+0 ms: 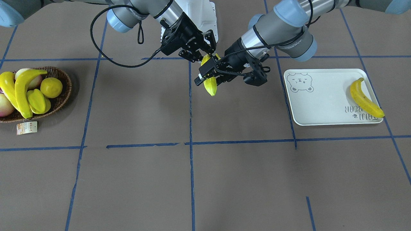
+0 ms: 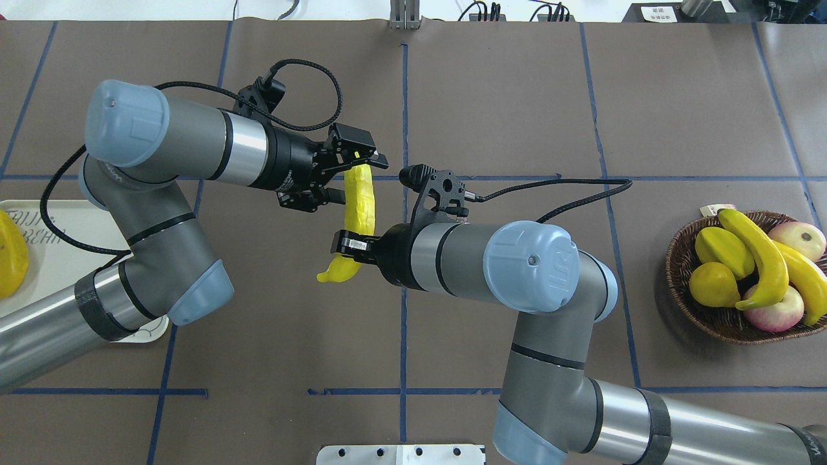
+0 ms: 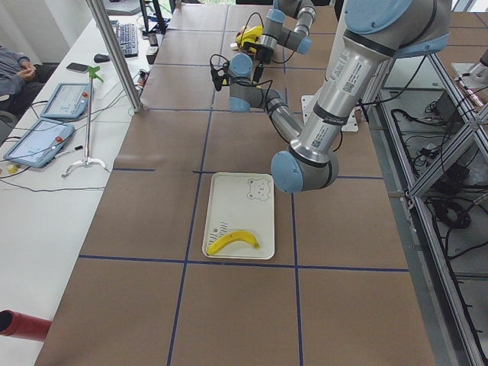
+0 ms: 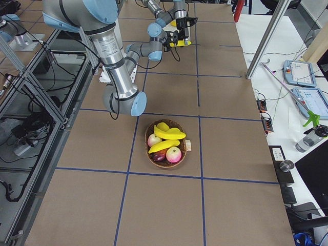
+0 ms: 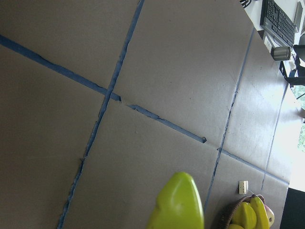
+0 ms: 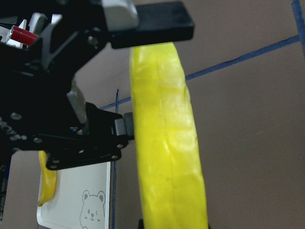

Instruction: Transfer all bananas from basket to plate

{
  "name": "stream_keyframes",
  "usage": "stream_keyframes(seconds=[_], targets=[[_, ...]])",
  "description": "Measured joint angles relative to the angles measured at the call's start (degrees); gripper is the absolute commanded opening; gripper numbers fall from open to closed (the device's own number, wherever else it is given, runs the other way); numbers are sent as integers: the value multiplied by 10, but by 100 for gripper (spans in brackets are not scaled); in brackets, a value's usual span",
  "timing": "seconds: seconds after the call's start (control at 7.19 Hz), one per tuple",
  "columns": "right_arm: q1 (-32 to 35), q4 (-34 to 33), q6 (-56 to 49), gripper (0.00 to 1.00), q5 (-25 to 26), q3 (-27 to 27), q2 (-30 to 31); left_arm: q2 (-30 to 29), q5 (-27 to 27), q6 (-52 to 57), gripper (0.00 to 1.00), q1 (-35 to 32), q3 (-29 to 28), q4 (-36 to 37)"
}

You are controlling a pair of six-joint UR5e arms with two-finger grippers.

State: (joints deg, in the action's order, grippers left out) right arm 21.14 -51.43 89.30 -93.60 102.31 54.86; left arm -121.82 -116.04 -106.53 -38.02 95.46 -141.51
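Banana (image 2: 360, 206), glossy, curved and yellow, hangs clamped in the right pincer (image 2: 345, 247). The left pincer (image 2: 352, 174) straddles its far end, jaws seemingly apart.

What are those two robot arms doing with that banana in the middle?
They look to be passing a banana between them above the table's middle. The right gripper grips one end; the left gripper has its fingers around the other, though whether they have clamped is unclear. Another banana lies on the white plate; two more wait in the basket.
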Motion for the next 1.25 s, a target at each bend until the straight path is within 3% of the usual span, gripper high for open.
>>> stream_keyframes(seconds=[0.7,0.83,0.97,1.11,1.25], targets=[[-2,-1,0,4,0,-1,2,7,-4,2,67,0,4,-2],[-2,-1,0,4,0,-1,2,7,-4,2,50,0,5,-3],[-2,-1,0,4,0,-1,2,7,-4,2,19,0,5,-3],[-2,-1,0,9,0,-1,3,7,-4,2,0,0,5,-3],[-2,1,-1,34,0,-1,4,8,-4,2,0,-1,6,-2]])
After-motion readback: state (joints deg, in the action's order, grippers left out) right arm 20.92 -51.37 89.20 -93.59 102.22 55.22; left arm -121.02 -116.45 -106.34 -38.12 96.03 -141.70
